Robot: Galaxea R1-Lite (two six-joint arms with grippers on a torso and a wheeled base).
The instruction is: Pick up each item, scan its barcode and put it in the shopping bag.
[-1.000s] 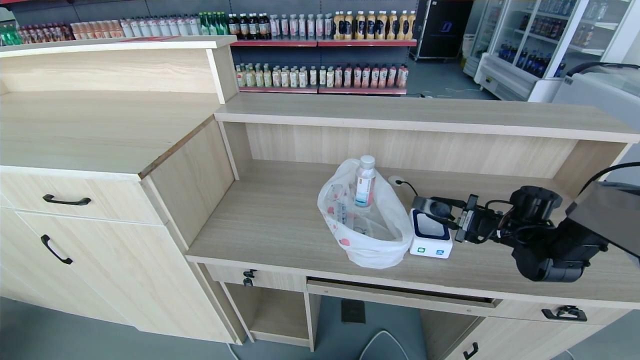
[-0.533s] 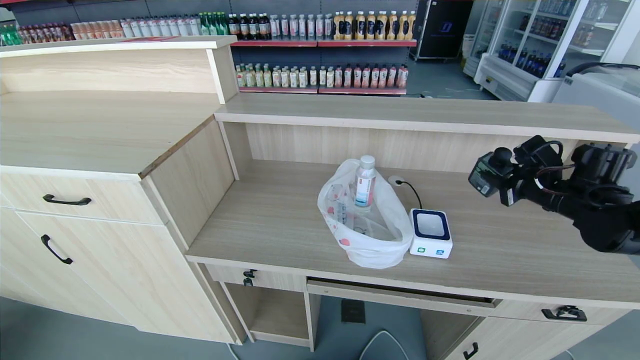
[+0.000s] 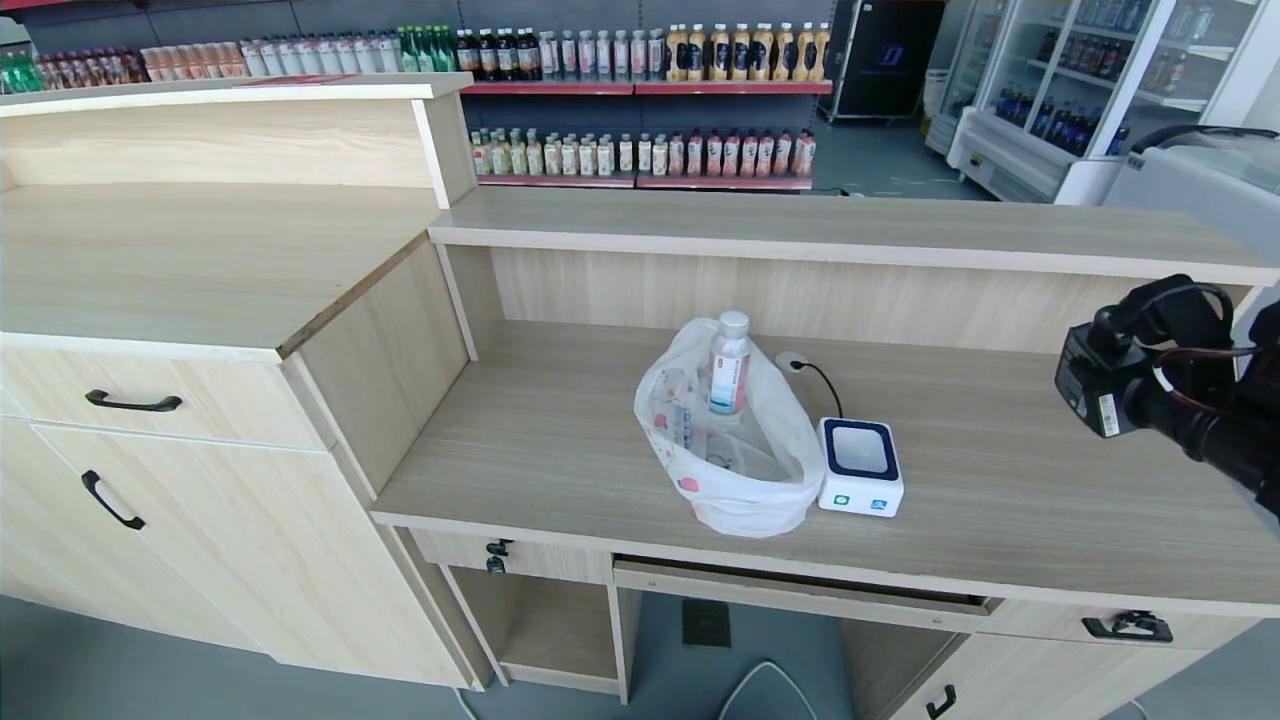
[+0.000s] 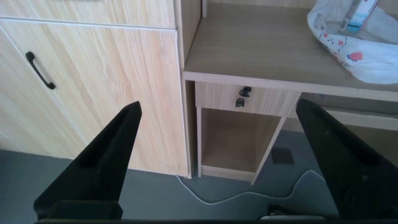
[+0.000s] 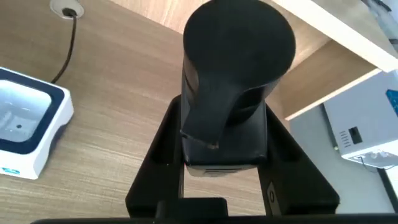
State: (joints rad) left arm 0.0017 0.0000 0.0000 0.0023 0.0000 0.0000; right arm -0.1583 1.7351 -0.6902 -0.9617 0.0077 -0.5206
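- Left pincer (image 4: 217, 104): black fingers spread wide, nothing between them, in front of the light wood counter (image 4: 261, 50).
- White plastic shopping bag with red dots (image 3: 735, 470): on the counter, ahead of the left pincer, well left of the right pincer.
- Clear bottle with white cap and pink label (image 3: 730, 365): upright inside the bag.
- White box scanner with dark blue-rimmed window (image 3: 861, 465): touching the bag, between it and the right pincer.
- Right pincer (image 5: 221, 124): above the counter's right end, well apart from the scanner, fingers clamped on a black round-topped item (image 5: 236, 50).
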